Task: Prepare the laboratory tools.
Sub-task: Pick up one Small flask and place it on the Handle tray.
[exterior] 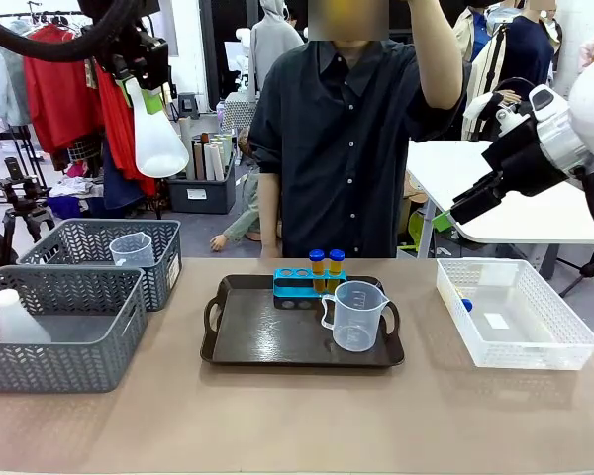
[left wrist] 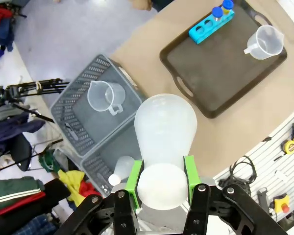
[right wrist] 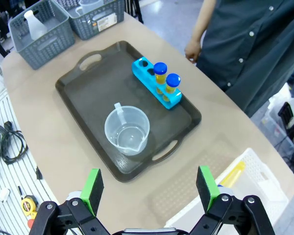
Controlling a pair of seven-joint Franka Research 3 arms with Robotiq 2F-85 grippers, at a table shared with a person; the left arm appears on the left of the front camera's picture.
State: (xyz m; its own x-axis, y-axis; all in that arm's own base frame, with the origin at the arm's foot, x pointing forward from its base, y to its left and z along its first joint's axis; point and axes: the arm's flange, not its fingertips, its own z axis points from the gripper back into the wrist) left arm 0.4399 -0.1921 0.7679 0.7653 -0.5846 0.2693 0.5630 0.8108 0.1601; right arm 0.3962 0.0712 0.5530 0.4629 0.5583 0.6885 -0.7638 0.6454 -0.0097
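Note:
High at the left, my left gripper [exterior: 144, 87] is shut on a translucent white conical flask [exterior: 158, 134], held at its neck between the green pads [left wrist: 134, 176]; the flask [left wrist: 165, 132] hangs above the grey baskets. On the brown tray [exterior: 267, 336] stand a clear handled beaker [exterior: 354, 315] and a blue rack [exterior: 299, 285] holding two blue-capped amber tubes [exterior: 327, 265]. My right gripper [right wrist: 149, 188] is open and empty, high above the table's right side [exterior: 475, 206]. Another amber tube [right wrist: 230, 174] lies in the white basket.
Two grey mesh baskets [exterior: 40, 371] sit at the left, one holding a second beaker [exterior: 132, 249], the other a second flask [exterior: 18, 319]. A white basket [exterior: 574, 351] stands at the right. A person stands behind the tray with one arm raised.

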